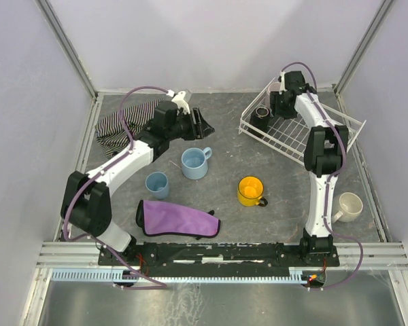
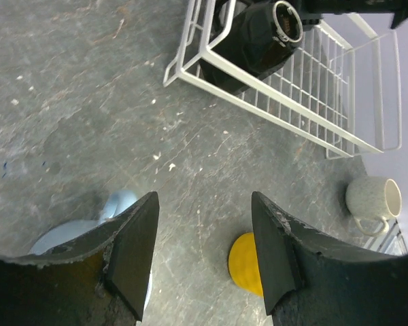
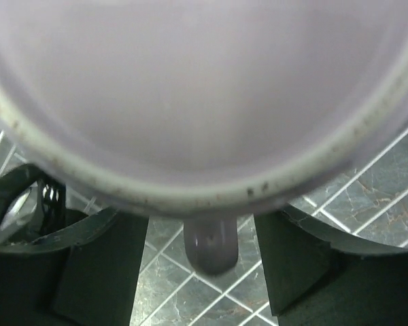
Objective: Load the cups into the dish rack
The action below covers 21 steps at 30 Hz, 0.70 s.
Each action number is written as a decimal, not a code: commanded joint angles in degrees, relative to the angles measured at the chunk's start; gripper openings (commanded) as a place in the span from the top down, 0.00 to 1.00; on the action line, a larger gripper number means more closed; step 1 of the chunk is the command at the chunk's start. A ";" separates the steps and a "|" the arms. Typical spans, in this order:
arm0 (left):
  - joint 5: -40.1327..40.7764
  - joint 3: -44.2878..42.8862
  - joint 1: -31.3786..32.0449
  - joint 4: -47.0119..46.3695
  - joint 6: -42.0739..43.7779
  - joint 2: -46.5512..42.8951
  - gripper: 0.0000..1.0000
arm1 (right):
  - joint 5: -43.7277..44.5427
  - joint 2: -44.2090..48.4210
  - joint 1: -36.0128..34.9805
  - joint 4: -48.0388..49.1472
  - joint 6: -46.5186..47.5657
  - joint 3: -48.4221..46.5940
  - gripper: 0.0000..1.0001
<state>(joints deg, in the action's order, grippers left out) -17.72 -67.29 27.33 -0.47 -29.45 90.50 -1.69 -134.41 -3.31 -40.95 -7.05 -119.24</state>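
The white dish rack (image 1: 279, 144) stands at the back right. A black cup (image 1: 262, 114) lies in its left end and also shows in the left wrist view (image 2: 268, 34). My right gripper (image 1: 280, 107) is low inside the rack. In its wrist view a pale pink cup (image 3: 204, 102) fills the frame, and its handle (image 3: 209, 248) hangs between my open fingers (image 3: 102, 272) with a gap on each side. My left gripper (image 1: 205, 125) is open and empty above the table. The light blue mug (image 1: 194, 163), dusty-blue cup (image 1: 156, 184), yellow mug (image 1: 250, 191) and cream mug (image 1: 349, 206) stand on the table.
A purple cloth (image 1: 177, 219) lies front left and a striped cloth (image 1: 115, 129) back left under my left arm. Lilac walls close in the table on three sides. The rack's wire floor (image 3: 367, 183) is just below the pink cup.
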 commanded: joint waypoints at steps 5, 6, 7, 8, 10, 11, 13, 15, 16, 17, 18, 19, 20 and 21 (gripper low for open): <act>10.66 0.38 -0.03 16.78 2.98 -7.06 0.37 | 2.15 12.63 0.26 1.93 -1.29 7.85 0.26; 12.30 0.30 0.04 19.24 2.51 -7.31 0.36 | 1.89 13.73 0.74 2.30 -1.75 9.33 0.25; 13.52 0.42 0.08 21.08 2.40 -7.56 0.36 | 1.89 14.65 1.04 2.55 -1.99 10.25 0.24; 15.48 0.48 0.08 22.85 2.15 -7.69 0.36 | 1.92 15.60 1.25 2.69 -2.01 11.06 0.24; 20.14 0.03 0.03 27.44 1.29 -7.12 0.36 | 2.13 16.81 1.93 2.41 -2.13 12.00 0.21; 21.95 -0.84 -0.05 31.17 1.25 -5.85 0.36 | 2.00 17.34 2.17 2.33 -2.23 12.38 0.21; 23.90 -2.93 -0.01 35.97 1.44 -2.99 0.36 | 1.97 18.49 2.71 1.79 -2.46 12.96 0.20; 24.75 -5.29 0.00 40.76 1.77 0.06 0.37 | 2.04 19.90 3.26 1.43 -2.94 13.55 0.20; 25.26 -5.96 0.07 42.20 1.73 1.04 0.37 | 2.18 20.81 3.49 1.39 -3.42 14.01 0.20; 26.02 -6.23 0.03 43.18 1.45 1.54 0.37 | 2.14 21.72 3.75 1.28 -3.88 14.45 0.20; 26.45 -6.19 -0.02 43.72 0.97 1.79 0.37 | 1.99 22.78 3.97 1.16 -4.34 14.93 0.20; 26.92 -6.15 -0.04 44.11 0.57 1.85 0.37 | 1.69 23.76 4.14 1.12 -4.71 15.50 0.20; 27.30 -6.04 -0.07 44.15 0.16 1.79 0.37 | 1.43 24.84 4.22 1.12 -5.08 16.05 0.20; 27.51 -6.27 -0.03 44.15 0.11 2.00 0.37 | 1.29 26.35 4.27 1.06 -5.34 16.74 0.21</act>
<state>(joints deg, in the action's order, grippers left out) 5.98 -70.96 27.35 38.79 -28.91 92.71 -0.40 -115.09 0.51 -40.34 -10.31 -103.77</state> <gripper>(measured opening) 0.632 0.798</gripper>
